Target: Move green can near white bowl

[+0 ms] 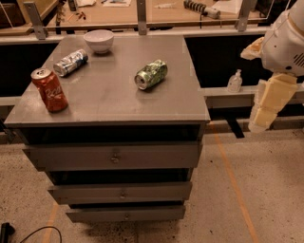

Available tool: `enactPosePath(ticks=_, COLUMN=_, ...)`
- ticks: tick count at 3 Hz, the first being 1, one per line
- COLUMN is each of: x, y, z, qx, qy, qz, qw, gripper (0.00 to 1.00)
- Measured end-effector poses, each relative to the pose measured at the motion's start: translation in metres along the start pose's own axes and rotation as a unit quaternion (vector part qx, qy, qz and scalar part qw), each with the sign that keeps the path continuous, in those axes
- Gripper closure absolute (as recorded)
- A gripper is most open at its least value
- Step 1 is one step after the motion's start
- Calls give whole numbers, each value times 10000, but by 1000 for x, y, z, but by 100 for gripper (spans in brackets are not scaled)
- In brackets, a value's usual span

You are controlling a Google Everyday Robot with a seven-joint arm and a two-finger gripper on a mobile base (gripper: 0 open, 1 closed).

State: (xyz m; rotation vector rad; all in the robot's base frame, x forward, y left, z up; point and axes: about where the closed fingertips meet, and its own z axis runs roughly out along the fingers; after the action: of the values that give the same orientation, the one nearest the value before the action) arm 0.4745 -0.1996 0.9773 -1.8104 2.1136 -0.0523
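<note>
Mottled green drink can [151, 74] on its side mid-top of grey metal cabinet [109, 107], open surface around, small round white bowl [99, 41] at back edge, cream gripper [260, 121] beyond right edge (grip cannot be told)

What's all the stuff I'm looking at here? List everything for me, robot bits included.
green can: one, mottled green and white, lying on its side right of the middle of the cabinet top
white bowl: one, white, back left of the top
silver-and-blue can: one, lying on its side in front of the bowl
red cola can: one, red, upright at the front left corner
cabinet: one, grey, three drawers partly open
pump bottle: one, clear, on the ledge right of the cabinet
workbench: one, wooden, behind the cabinet, with small tools on it
cable: one, black, on the floor at bottom left
arm: one, white, far right
gripper: one, cream, hanging right of the cabinet, away from the cans
</note>
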Motion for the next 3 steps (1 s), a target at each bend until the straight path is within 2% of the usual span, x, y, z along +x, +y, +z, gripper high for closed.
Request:
enactPosePath(ticks=1, x=-39, y=-41, z=26, qx=-204, qy=-241, qz=-831, qw=9960, gripper=0)
enactPosePath(ticks=2, x=-89, y=-83, z=50, qx=-236, qy=-385, qz=-1899, qw=9808, gripper=0)
enactPosePath(ticks=3, x=-130, y=-110, z=72, qx=-37, qy=-287, qz=-3059, qw=9516, gripper=0)
